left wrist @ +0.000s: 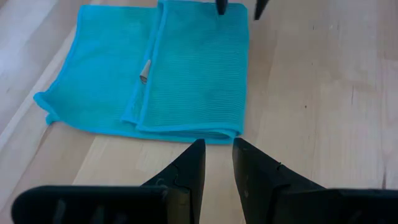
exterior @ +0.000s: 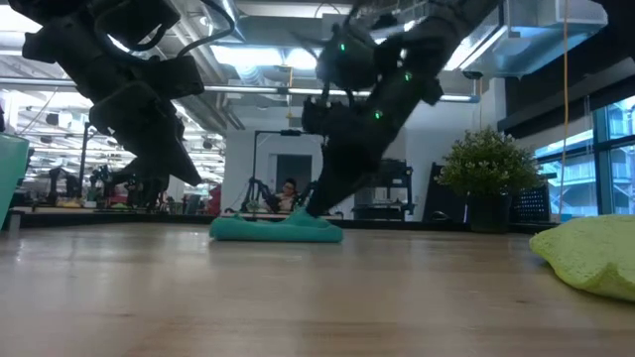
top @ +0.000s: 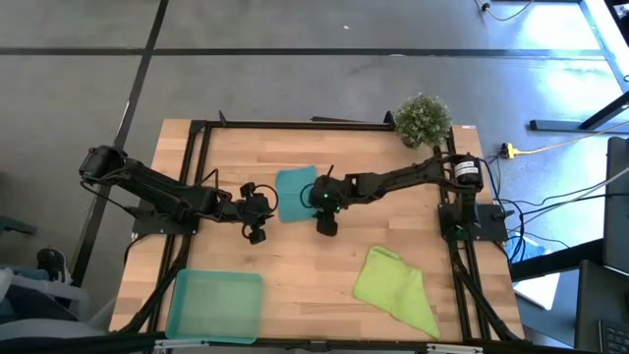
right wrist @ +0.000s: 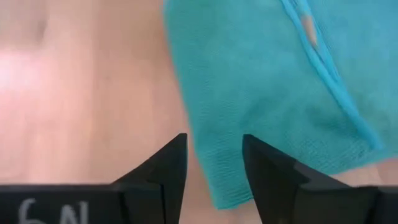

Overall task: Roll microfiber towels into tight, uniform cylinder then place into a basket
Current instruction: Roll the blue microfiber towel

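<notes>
The teal microfiber towel [top: 295, 192] lies flat on the table's middle, folded over in layers [left wrist: 186, 81], with a small tag [left wrist: 144, 70]. My right gripper [top: 325, 224] is open, and its fingers stand either side of the towel's near right corner [right wrist: 217, 186]. My left gripper [left wrist: 217, 158] hangs just off the towel's left side, its fingers a narrow gap apart with nothing between them. The lime towel [top: 398, 290] lies crumpled at the near right. The teal basket [top: 214, 305] sits at the near left. My right gripper slants down over the teal towel's near right corner [right wrist: 214, 193], one finger over the cloth and one over bare wood. Whether the fingertips touch the cloth I cannot tell.
A bushy potted plant [top: 423, 118] stands at the far right corner. Black frame rails [top: 197, 157] run along the table's left, right and far sides. Bare wood lies between the two towels and the basket. A person [exterior: 288, 193] sits in the room beyond the table.
</notes>
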`<act>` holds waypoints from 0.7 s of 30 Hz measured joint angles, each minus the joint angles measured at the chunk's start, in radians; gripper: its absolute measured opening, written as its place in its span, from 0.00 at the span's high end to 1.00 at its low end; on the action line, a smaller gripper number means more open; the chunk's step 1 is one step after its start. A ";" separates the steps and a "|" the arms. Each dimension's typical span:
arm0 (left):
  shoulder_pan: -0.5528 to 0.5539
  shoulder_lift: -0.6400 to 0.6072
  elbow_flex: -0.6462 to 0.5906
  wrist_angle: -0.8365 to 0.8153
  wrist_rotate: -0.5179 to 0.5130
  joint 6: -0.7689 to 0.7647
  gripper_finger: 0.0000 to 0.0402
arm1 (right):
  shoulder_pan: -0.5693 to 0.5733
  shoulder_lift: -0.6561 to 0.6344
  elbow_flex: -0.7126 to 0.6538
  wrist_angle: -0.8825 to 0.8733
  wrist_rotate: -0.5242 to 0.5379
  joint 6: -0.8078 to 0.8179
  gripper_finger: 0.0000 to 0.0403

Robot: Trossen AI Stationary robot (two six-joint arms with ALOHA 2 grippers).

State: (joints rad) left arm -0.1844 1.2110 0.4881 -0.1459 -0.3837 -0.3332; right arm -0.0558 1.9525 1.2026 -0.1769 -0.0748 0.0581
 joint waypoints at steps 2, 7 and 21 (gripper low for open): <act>-0.001 0.000 0.000 0.000 0.005 0.000 0.81 | 0.010 -0.003 0.019 -0.018 0.002 -0.068 0.61; 0.000 0.000 0.000 0.000 0.008 0.000 0.81 | 0.027 -0.006 0.000 -0.024 0.002 -0.228 0.61; 0.000 0.000 0.000 0.006 0.008 -0.005 0.81 | 0.022 -0.006 -0.192 0.250 0.124 -0.288 0.61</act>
State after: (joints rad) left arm -0.1841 1.2110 0.4881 -0.1394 -0.3759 -0.3386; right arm -0.0338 1.9469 1.0109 0.0731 0.0494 -0.2294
